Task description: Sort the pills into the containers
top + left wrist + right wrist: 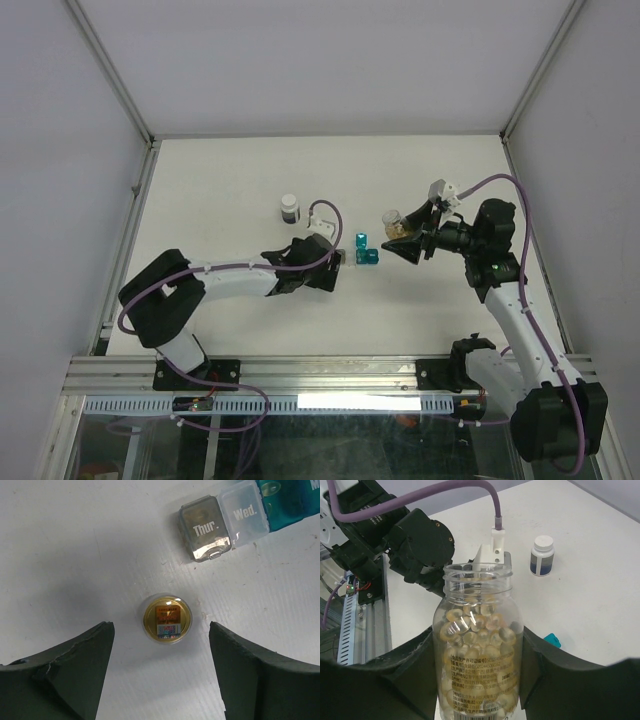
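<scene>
**Bottle open and in hand; a pill already in the teal box**

Nearest the arm bases, on the near-left side of the grey box [205,528] marked "Thur.", the left gripper [160,630] hangs over the table [65,555]. Its jaws stand wide apart and hold nothing. Between them, touching neither finger, lies a round gold-topped cap [166,618], near the grey box but clear of it.

The grey box sits in a row with its neighbours. A clear box [245,512] marked "Wed." touches it, and a teal box [287,500] lies just beyond that. The lids of the grey and clear ones look shut. The teal box holds a pill.

To the right of the grey box and a little farther back, the right gripper [477,635] is clamped on an uncapped pill bottle [477,680], upright in the wrist view. It is packed with yellowish pills [470,625]. Farthest, beyond and left of the grey box, stands a small white-capped bottle [290,210].

The step in hand seems to be picking up the cap. Next, the cap probably must be gripped, then brought over the bottle mouth and put back on, since so full a bottle could spill many pills at once.
</scene>
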`<move>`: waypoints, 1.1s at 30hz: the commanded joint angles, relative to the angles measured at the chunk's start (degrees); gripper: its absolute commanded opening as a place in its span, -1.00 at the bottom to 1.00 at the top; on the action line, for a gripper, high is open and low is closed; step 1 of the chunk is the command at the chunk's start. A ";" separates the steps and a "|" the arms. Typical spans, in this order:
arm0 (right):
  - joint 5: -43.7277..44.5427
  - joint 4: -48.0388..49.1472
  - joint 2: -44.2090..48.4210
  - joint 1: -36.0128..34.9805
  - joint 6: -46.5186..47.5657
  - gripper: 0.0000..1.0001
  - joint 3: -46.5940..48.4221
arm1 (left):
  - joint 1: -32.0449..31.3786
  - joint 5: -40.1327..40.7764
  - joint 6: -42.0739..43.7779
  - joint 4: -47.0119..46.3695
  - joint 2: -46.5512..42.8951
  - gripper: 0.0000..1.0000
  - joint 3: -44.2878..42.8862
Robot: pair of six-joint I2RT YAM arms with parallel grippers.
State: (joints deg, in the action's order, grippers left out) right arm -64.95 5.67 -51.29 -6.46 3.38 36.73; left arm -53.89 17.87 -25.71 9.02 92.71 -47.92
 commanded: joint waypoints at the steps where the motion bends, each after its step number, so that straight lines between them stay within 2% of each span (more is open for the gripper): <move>1: -0.42 1.27 0.05 0.31 1.19 -1.00 3.04 | 0.63 -0.18 1.03 1.44 1.87 0.50 -4.67; 13: -0.87 1.36 -0.12 0.39 1.11 -1.00 2.94 | 0.32 1.22 0.14 7.64 6.43 0.18 -9.66; 17: -0.97 1.53 -0.23 0.33 1.02 -1.00 2.83 | 0.07 1.30 0.14 8.57 7.25 0.01 -10.72; 26: -0.93 1.55 -0.30 0.34 1.06 -1.00 2.82 | -0.26 1.39 0.38 9.61 7.74 -0.05 -11.61; 33: -0.88 1.00 -0.41 0.56 1.95 -1.00 2.72 | -0.25 0.83 0.40 9.15 5.28 -0.27 -11.13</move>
State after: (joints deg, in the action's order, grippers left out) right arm -65.19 5.63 -51.77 -6.44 3.77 36.75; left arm -53.95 19.03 -25.80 18.72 100.18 -57.71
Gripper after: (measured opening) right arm 0.546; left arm 0.434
